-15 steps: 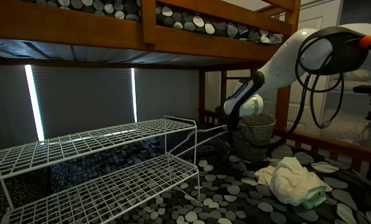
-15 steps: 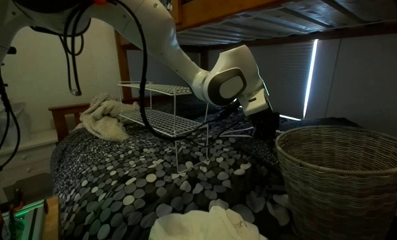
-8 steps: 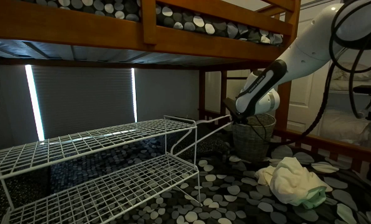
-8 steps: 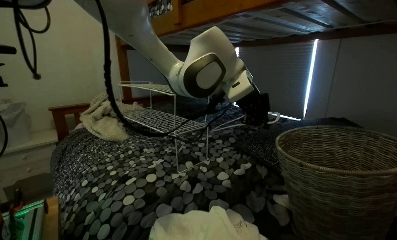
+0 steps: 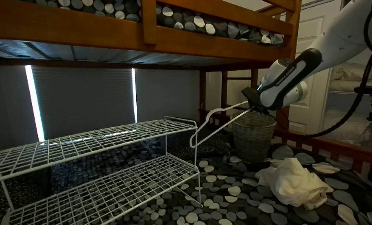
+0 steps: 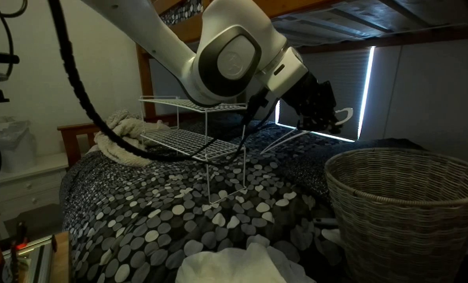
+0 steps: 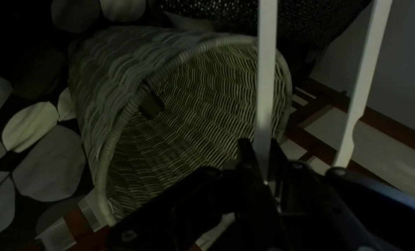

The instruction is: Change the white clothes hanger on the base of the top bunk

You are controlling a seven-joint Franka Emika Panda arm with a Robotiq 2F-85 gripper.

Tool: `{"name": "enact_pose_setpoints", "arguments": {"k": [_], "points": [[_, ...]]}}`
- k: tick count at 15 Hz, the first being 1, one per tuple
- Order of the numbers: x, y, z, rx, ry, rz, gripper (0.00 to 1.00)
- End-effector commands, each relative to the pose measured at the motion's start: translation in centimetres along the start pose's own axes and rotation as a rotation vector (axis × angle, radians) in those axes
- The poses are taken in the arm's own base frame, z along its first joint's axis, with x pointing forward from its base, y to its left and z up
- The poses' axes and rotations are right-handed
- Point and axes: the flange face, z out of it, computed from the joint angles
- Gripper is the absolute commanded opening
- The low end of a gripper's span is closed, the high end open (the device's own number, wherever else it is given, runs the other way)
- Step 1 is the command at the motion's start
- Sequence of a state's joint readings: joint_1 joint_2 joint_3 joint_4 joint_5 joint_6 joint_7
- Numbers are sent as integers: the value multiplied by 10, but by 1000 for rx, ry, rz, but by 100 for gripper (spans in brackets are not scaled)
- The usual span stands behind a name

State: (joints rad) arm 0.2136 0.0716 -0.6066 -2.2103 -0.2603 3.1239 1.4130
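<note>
The white clothes hanger (image 5: 217, 109) is held in the air by my gripper (image 5: 256, 103). In the wrist view the dark fingers (image 7: 260, 143) are shut around one white bar of the hanger (image 7: 266, 69); its other bar runs beside them at the right. In an exterior view the hanger's hook (image 6: 350, 114) sticks out beyond my gripper (image 6: 324, 114). Its wide end points toward the wire rack and overlaps the rack's corner post in view; I cannot tell if they touch. The base of the top bunk (image 5: 210, 43) is above the gripper; it also shows here (image 6: 296, 7).
A white wire rack (image 5: 111, 134) stands on the patterned bed. A wicker basket (image 5: 253, 137) is below my gripper, and it opens toward the camera in the wrist view (image 7: 193, 104). A crumpled white cloth (image 5: 295, 184) lies in front. Bunk posts (image 5: 203, 93) stand behind. A cable (image 6: 84, 102) hangs from the arm.
My gripper has risen with the hanger in it, up from beside the basket to above it. The hanger has moved up and away from the rack. Its hook has come into view.
</note>
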Motion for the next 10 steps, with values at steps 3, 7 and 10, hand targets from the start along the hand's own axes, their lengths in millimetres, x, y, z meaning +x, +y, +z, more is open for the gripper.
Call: {"name": "enact_pose_setpoints", "arguments": {"k": [3,7,10], "points": [[35,19,-58,62,5,36,3],[36,39,-94,72,-19,87,3],[27,62,-118,93,-32,136,3]]}}
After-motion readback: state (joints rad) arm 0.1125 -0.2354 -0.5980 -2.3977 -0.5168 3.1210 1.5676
